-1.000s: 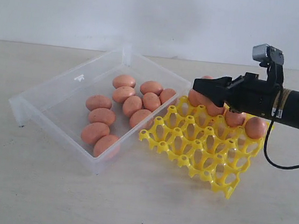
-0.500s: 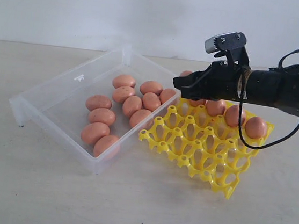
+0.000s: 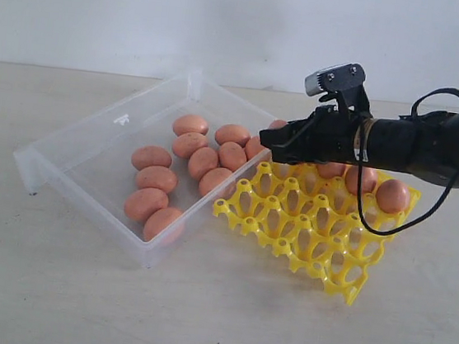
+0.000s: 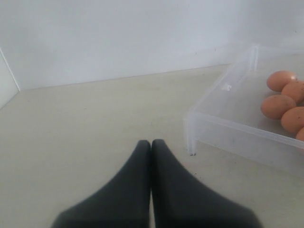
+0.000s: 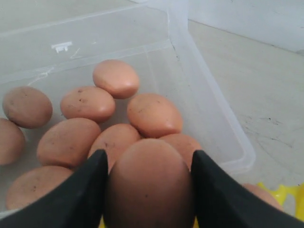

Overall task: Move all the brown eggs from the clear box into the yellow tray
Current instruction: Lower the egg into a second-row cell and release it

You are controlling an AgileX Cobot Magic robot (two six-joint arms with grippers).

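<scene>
- Right pincer (image 3: 268, 139), gripping one brown egg (image 5: 148, 185), has swung left along the yellow tray (image 3: 319, 257) to its far-left corner, beside the clear box (image 3: 76, 134).
- Eleven eggs (image 3: 203, 162) lie in the box; we judge the carried one needs a free cell.
- Left pincer (image 4: 151, 142) closed, empty, over bare surface.

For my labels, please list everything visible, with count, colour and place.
clear box: one, colourless, on the table, left
loose brown eggs: eleven, orange-brown, in the clear box
yellow tray: one, yellow, beside the box, right
placed brown eggs: three visible, orange-brown, tray's far row; arm hides part
table: one, beige, under everything
wall: one, white, behind
left gripper: one, black, shut, over the table
right gripper: one, black, near box edge, holding one brown egg
</scene>
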